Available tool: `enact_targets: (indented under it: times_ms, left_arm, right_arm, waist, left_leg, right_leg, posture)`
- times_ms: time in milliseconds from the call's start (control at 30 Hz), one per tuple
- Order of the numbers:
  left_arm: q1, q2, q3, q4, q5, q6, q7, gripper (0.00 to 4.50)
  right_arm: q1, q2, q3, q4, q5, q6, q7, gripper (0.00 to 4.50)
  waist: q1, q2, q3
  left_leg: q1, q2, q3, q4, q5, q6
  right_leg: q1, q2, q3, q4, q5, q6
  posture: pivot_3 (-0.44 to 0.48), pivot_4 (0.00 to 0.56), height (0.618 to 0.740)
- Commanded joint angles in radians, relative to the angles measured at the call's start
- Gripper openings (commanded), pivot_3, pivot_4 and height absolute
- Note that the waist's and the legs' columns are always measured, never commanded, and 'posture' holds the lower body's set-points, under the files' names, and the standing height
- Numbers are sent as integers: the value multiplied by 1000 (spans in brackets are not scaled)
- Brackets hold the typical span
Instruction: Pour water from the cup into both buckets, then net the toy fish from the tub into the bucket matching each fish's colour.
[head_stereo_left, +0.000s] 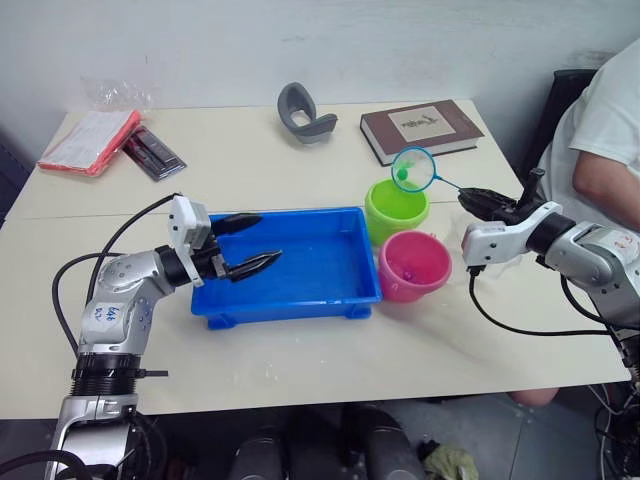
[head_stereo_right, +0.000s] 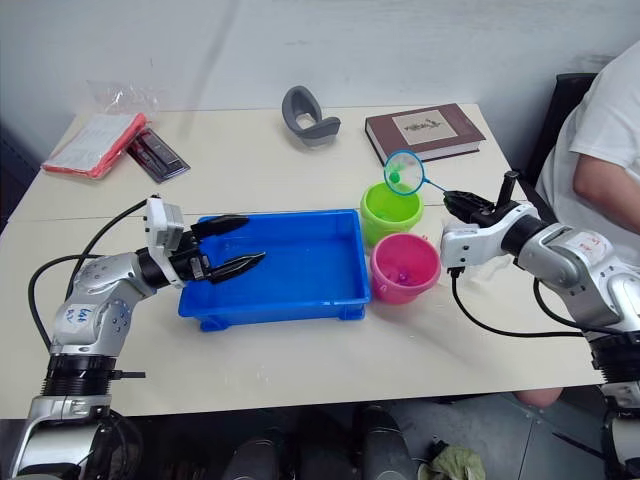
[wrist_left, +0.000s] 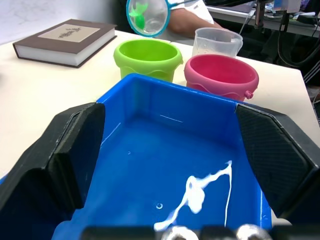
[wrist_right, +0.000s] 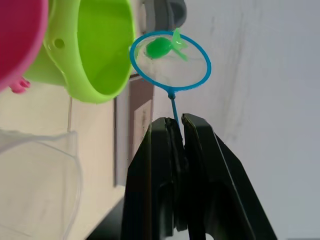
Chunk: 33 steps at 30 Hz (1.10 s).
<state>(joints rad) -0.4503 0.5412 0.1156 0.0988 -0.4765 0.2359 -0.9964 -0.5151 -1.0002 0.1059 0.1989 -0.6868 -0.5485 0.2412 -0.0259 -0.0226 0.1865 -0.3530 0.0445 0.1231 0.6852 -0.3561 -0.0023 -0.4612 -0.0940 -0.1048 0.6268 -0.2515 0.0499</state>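
Blue plastic, the tub (head_stereo_left: 300, 265) sits nearest on the bench (head_stereo_left: 300, 355), its long axis running left to right. The left claw (head_stereo_left: 243, 243) hovers over its left end, fingers spread wide and gripping nothing, pointing right along the tub. The left wrist view looks down into the tub and shows a white streak (wrist_left: 200, 192) on its floor, which the head views do not reveal.

Just right of the tub stands the pink bucket (head_stereo_left: 414, 265), with something small and pink inside it. The green bucket (head_stereo_left: 394, 210) stands just beyond it, touching or nearly so. A clear cup (wrist_left: 217, 42) appears behind the pink bucket in the left wrist view; in the head views the right arm hides it.

The right claw (head_stereo_left: 480, 198) is clenched on the thin handle of the net (head_stereo_left: 413, 169). The handle's axis runs from the claw up and to the left, so the blue hoop hangs above the far rim of the green bucket. A green fish (wrist_right: 162, 47) lies in the mesh, best seen from the right wrist.

Farther back lie a brown book (head_stereo_left: 420, 128), a grey curved object (head_stereo_left: 303, 113) and, far left, a red packet (head_stereo_left: 90, 140). A person's arm (head_stereo_left: 605, 185) shows at the right edge.
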Motion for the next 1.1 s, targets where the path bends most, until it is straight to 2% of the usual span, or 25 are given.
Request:
enact_targets:
  times_ms: [33,200,567,667,767,900,1100]
  left_arm:
    - [-29,-7,5,10,3,-32,-6,4458]
    - [-32,-15,10,12,-2,-34,-3,4458]
    - [-15,-26,3,11,-5,-41,-20,4458]
    - [-15,-26,6,14,-2,-46,-19,4458]
    - [-25,-15,28,21,-11,-49,-19,4458]
    - [-15,17,73,5,-54,-88,-94,4458]
    - [40,89,152,-94,-140,-44,-150,4458]
  right_arm:
    - [5,-25,2,14,-79,-32,-91,0]
    - [3,-50,37,38,-181,-60,-148,0]
    - [-14,-34,36,78,-206,-59,-247,0]
    - [-24,-19,19,95,-160,-53,-249,0]
    - [-41,47,-38,105,139,-38,-99,0]
    - [4,133,-86,-12,701,161,295,0]
    - [45,181,-140,-159,1067,485,559,0]
  waist:
    - [0,0,0]
    - [-2,0,0]
    - [-1,0,0]
    - [-2,0,0]
    - [-3,0,0]
    - [-1,0,0]
    - [1,0,0]
  left_leg:
    - [0,0,0,0,0,0]
    - [0,0,0,0,0,0]
    - [0,0,0,0,1,0]
    - [0,0,0,0,1,0]
    - [0,0,0,1,1,-1]
    - [1,1,-1,1,1,0]
    - [2,2,-6,2,0,1]
  right_leg:
    - [0,0,1,0,0,0]
    - [0,0,1,0,0,0]
    - [0,0,1,0,0,0]
    - [0,0,1,0,0,0]
    - [0,1,1,-1,0,0]
    - [2,3,0,0,0,0]
    - [8,1,-2,0,0,-1]
  posture:
    - [0,150,740]
    - [0,150,740]
    - [0,150,740]
    - [0,150,740]
    - [0,150,740]
    - [0,150,740]
    - [0,150,740]
